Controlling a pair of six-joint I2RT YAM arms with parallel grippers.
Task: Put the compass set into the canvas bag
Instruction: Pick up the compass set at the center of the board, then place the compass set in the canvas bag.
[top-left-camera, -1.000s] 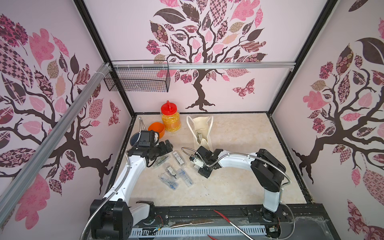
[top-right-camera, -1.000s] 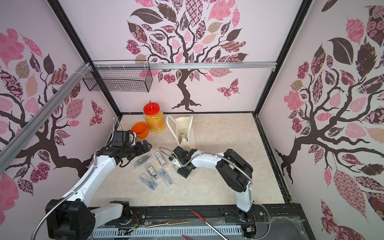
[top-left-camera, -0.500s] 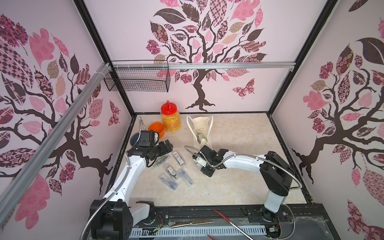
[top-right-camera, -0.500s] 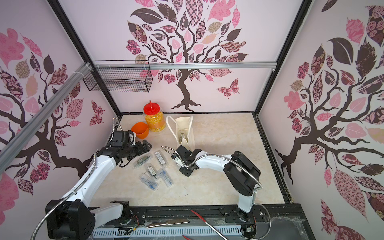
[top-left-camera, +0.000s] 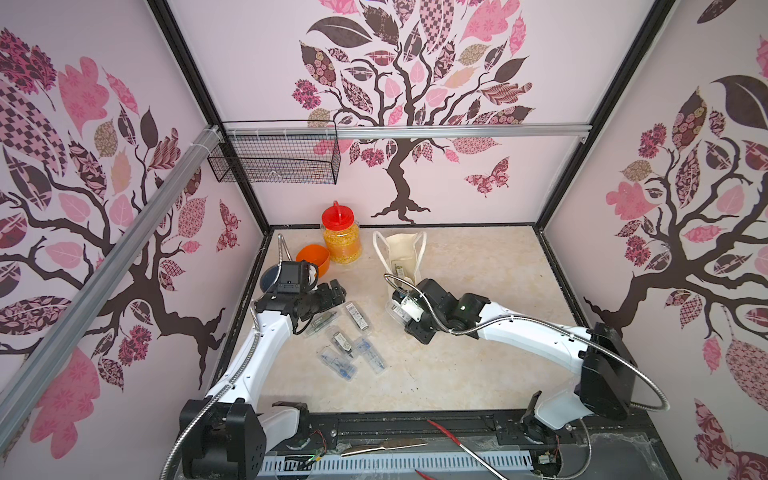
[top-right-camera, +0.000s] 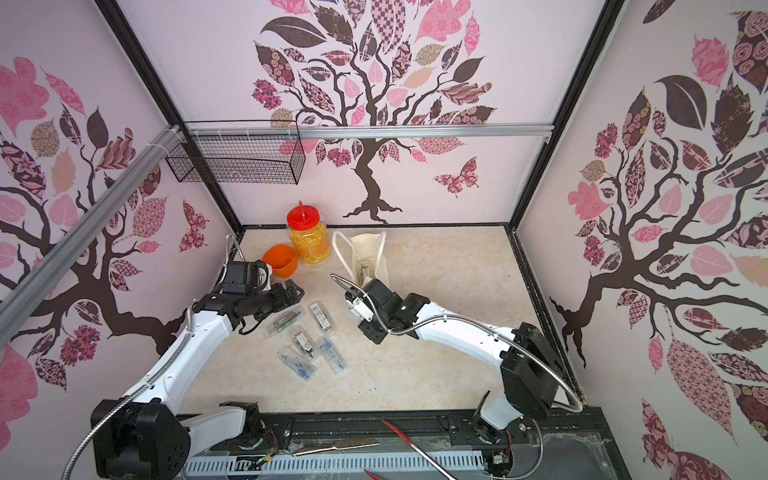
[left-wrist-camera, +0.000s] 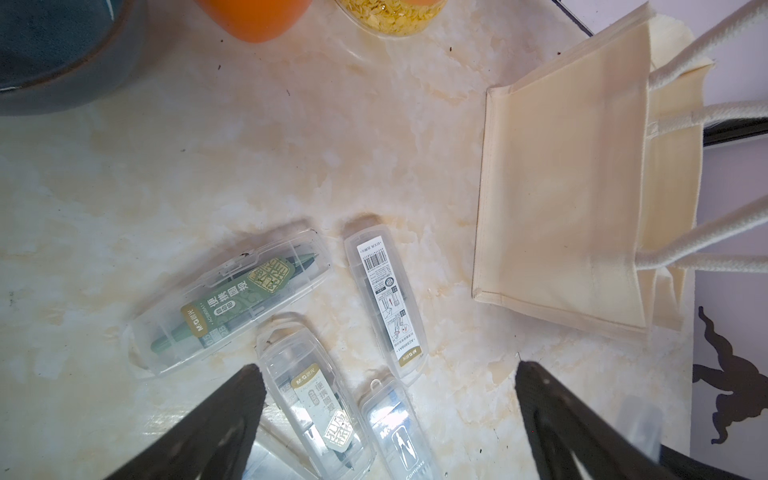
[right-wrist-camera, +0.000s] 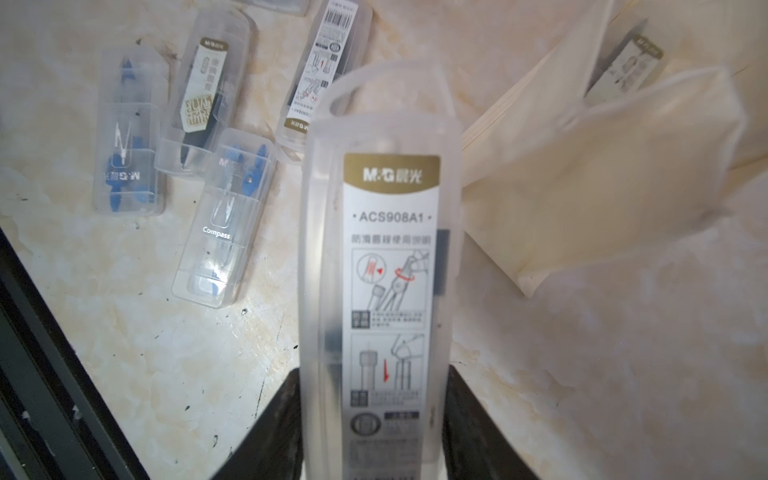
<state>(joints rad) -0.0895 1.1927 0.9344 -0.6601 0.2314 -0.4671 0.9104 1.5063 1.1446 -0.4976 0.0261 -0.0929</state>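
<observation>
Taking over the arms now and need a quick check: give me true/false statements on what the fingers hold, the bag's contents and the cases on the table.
1. The right fingers are shut on a compass case. True.
2. The left fingers hold a case. False: they are open and empty.
3. The canvas bag is empty. False: another case sits inside.
4. Five loose cases lie on the table. True.

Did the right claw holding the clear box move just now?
Yes. In a top view the right gripper, shut on the compass box, has moved a little toward the canvas bag, which stayed put by the jar.
</observation>
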